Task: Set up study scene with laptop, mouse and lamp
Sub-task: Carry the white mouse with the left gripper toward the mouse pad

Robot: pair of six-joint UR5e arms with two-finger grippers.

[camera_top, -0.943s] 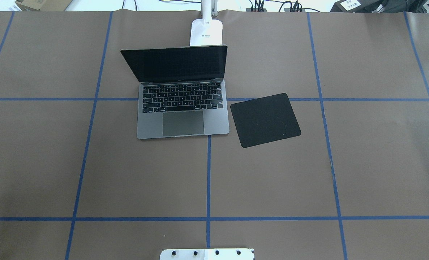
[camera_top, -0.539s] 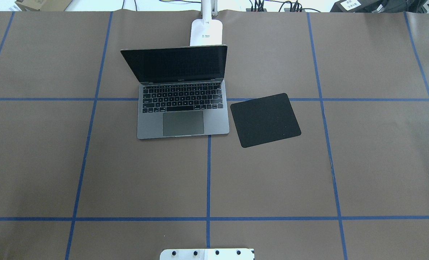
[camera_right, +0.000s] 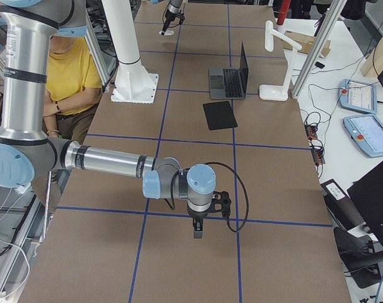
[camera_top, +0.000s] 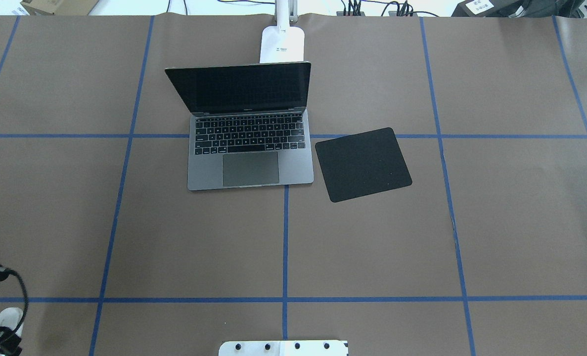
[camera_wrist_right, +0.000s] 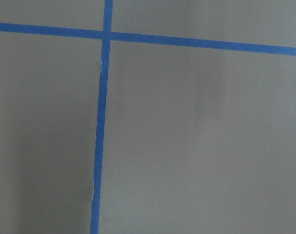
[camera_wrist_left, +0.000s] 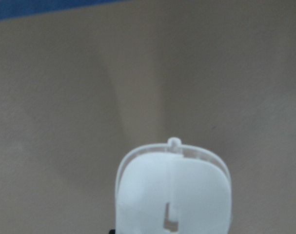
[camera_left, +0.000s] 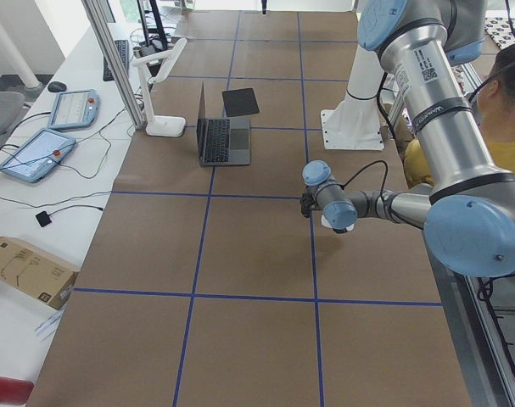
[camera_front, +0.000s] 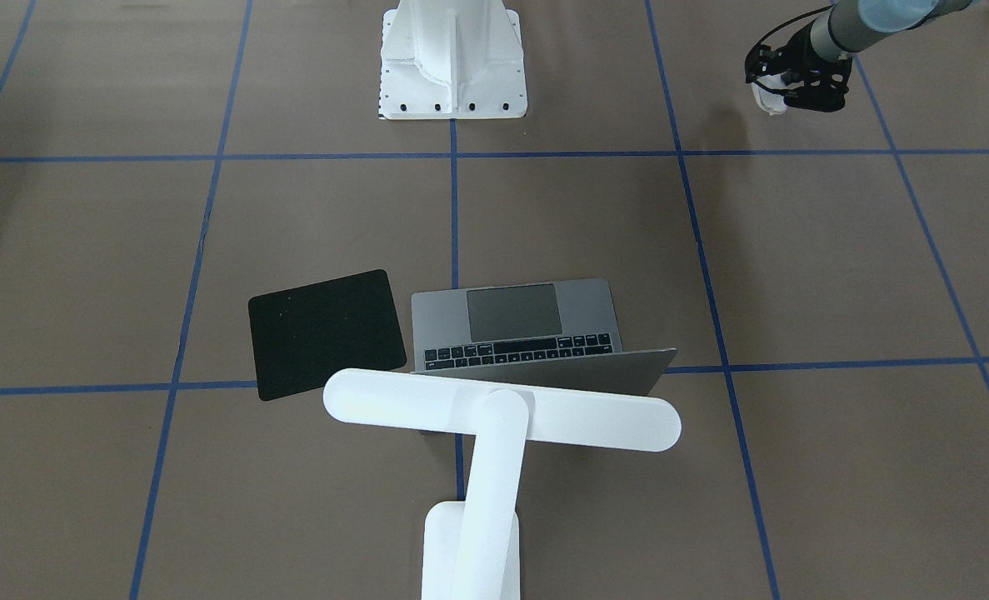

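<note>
Left tool (camera_front: 784, 93), upper right, front view: clamped on mouse (camera_wrist_left: 173, 195); pad (camera_front: 325, 333) lower left, past laptop (camera_front: 517, 321). Right tool (camera_right: 197, 233): fully open.

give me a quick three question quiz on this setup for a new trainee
1. True or false: the laptop stands open, with the lamp behind its lid.
2. Fill in the blank: in the overhead view, the black pad lies on the laptop's ____ side.
3. Which thing is in the left gripper? A) the lamp B) the mouse C) the black pad

Key: 1 true; 2 right; 3 B.
</note>
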